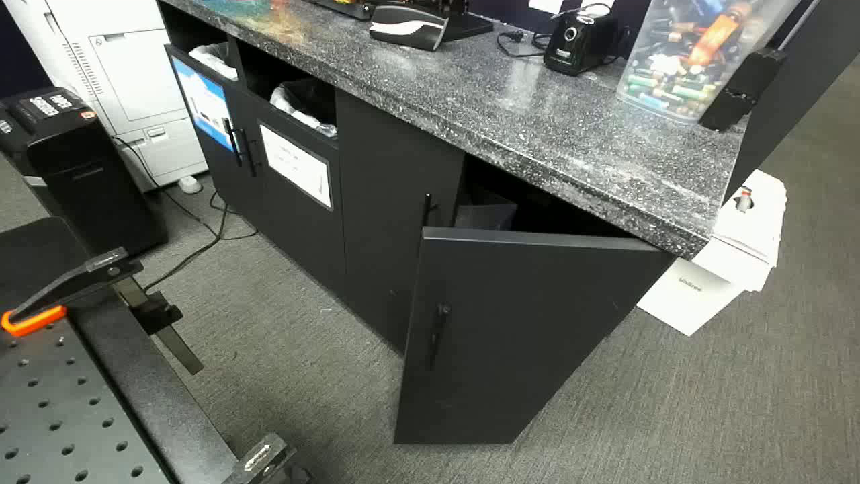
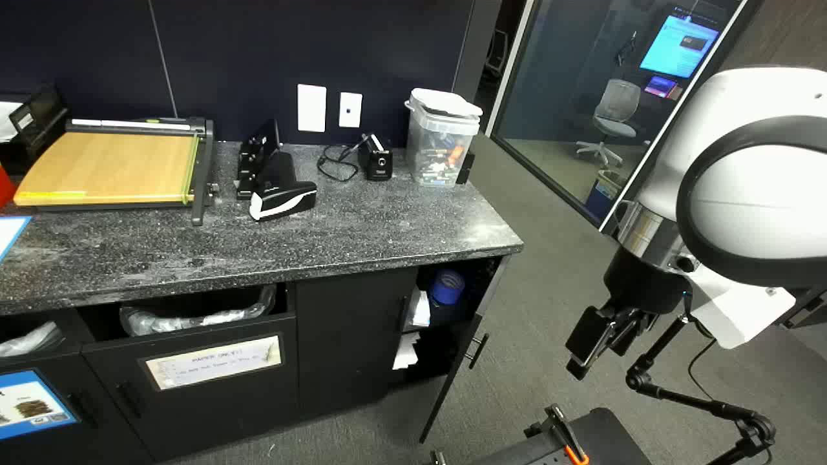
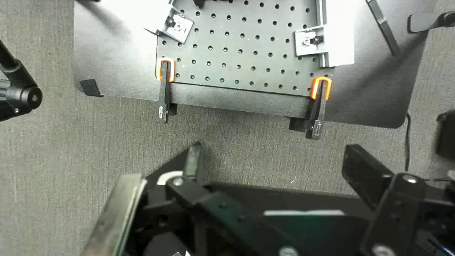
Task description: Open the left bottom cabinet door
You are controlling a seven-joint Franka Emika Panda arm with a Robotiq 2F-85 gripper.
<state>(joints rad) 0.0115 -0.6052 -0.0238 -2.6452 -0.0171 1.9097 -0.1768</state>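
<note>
- Two fingers (image 2: pixel 591 339), mine, tilt downward, off the end of the worktop (image 2: pixel 387 242) in an exterior view; they stand wide apart, most plainly in the wrist view, and I see nothing held between them.
- I take the task's left door (image 1: pixel 390 208) to be the flat black panel under the worktop that is shut, just beside the half-swung right door (image 1: pixel 531 323). So my job looks undone.
- From my fingers the left door lies toward the left of that same view, and there the right door juts out between the two; how they stand in depth I cannot tell.
- Its long axis runs upright. So does its handle (image 1: pixel 426 207), a slim bar close to the edge nearest the right door. My arm (image 2: pixel 707 123) is the only one in view, so the reach is mine alone.
- I judge that I must swing leftward around the right door, then turn until my fingers can close across the handle, not along it. Knocking the right door looks the likeliest trouble.
- Writing: the sign (image 2: pixel 215 361) seems to read "PAPER ONLY!!"; its lower line is too small for me. The white box (image 1: pixel 692 302) says "Unitree".
- The blue notice (image 2: pixel 39 403) and the black unit (image 1: pixel 84 175) carry lettering that I cannot make out.
</note>
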